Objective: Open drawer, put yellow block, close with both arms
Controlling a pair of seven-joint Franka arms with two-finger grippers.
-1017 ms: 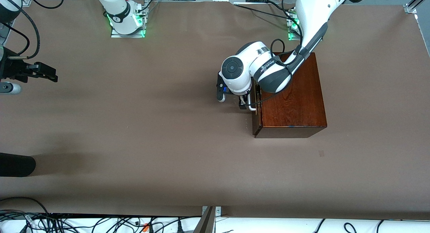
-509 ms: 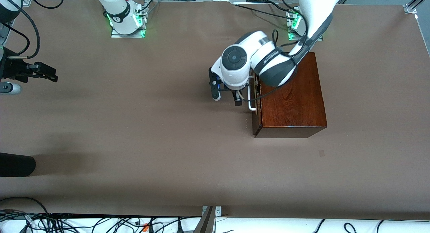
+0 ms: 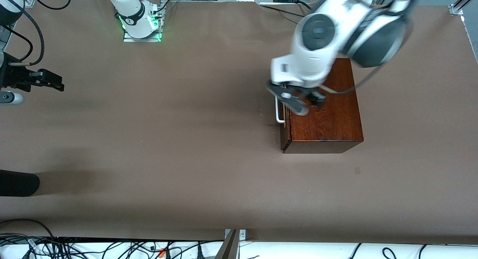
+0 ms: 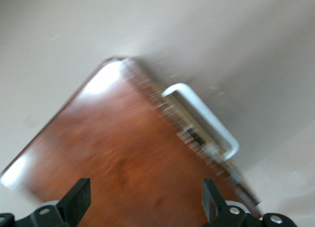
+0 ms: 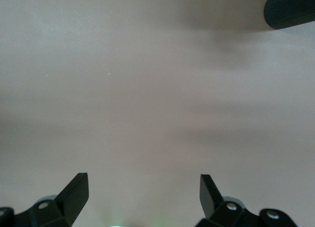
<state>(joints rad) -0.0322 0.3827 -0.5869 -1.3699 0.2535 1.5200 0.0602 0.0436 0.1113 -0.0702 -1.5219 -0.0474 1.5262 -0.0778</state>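
Note:
The mahogany box stands toward the left arm's end of the table. Its drawer front sits close against the box, and the white handle faces the right arm's end. My left gripper is open and empty, raised over the box top near the handle edge. In the left wrist view its fingers are spread above the box top, with the handle in sight. My right gripper waits open and empty over bare table at the right arm's end, as the right wrist view also shows. The yellow block is out of view.
A black rounded object lies at the table's edge toward the right arm's end, nearer the front camera; it also shows in the right wrist view. Brown table spreads between the box and the right gripper. Cables hang below the front edge.
My left gripper has left the handle, risen and swung over the box top, toward its own base. The box, drawer and right arm have not moved.

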